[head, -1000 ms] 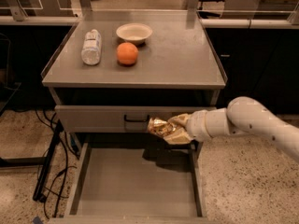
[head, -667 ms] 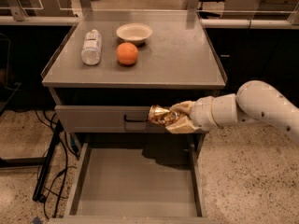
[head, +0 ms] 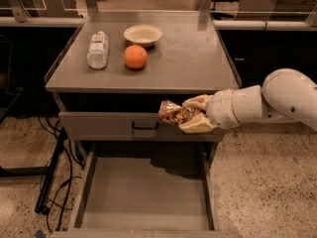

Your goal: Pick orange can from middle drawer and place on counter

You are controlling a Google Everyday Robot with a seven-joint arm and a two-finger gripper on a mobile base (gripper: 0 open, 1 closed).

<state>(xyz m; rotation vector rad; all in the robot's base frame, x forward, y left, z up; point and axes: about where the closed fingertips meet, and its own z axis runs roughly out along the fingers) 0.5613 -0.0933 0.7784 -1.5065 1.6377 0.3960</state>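
**Tool (head: 192, 116) grips the orange can (head: 172, 114) below the surface edge**

Tool fingers close on the packet from above and below, so it hangs free in air, in front of the upper drawer front (head: 99, 126) and over the bare floor of the open middle drawer (head: 143, 192). The can is lower than the front edge of the surface (head: 193, 58); I judge it must rise over this edge first. The right half offers room, since the bottle (head: 98, 49), orange fruit (head: 135, 56) and bowl (head: 142, 34) stand at the left.

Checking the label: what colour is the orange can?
The orange can is shiny brown-and-gold, camera view; the end effector holds it above the middle drawer.
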